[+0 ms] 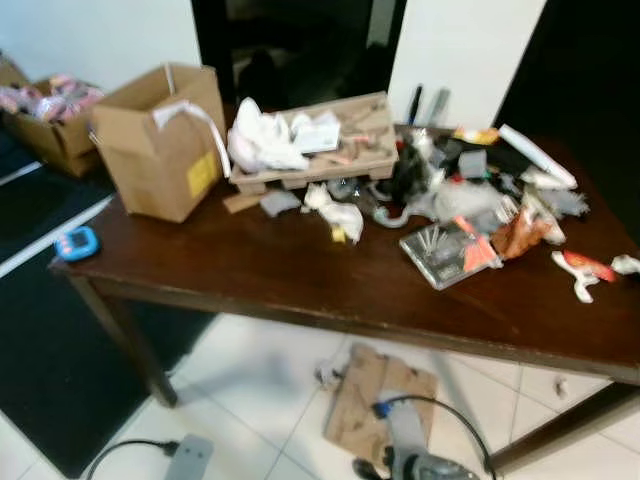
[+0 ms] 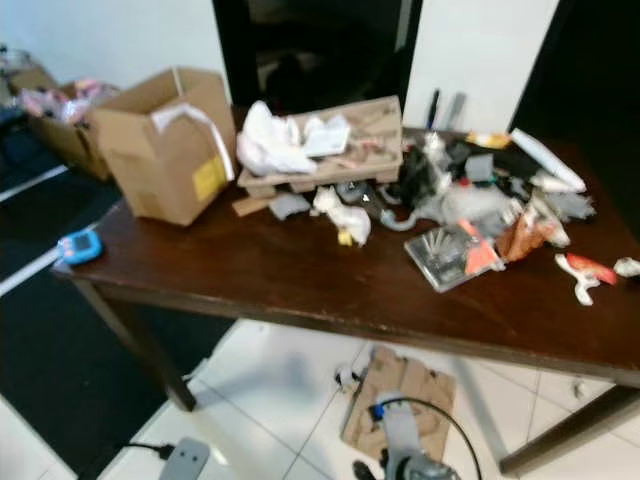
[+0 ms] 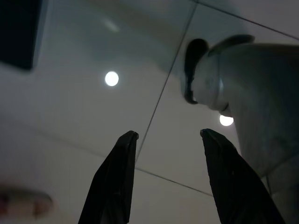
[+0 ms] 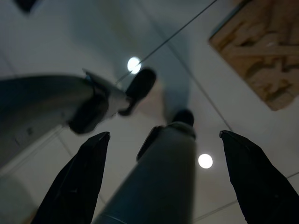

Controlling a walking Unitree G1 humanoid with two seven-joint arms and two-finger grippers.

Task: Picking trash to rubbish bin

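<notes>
Trash lies scattered over a dark wooden table [image 1: 250,270]: crumpled white paper [image 1: 262,140] on a flat cardboard tray [image 1: 340,140], a small white wad [image 1: 340,215], a clear plastic pack [image 1: 445,252], orange wrappers [image 1: 520,235] and a red-and-white scrap [image 1: 585,270]. Both arms hang low, apart from the table. My left gripper [image 3: 169,133] is open above white floor tiles, beside my own grey leg [image 3: 252,93]. My right gripper [image 4: 164,134] is open wide over the tiles, holding nothing.
An open cardboard box [image 1: 160,140] stands on the table's left end, a blue gadget [image 1: 77,243] at its corner. Under the table lies a cardboard piece [image 1: 375,405]. Another box [image 1: 50,120] sits far left.
</notes>
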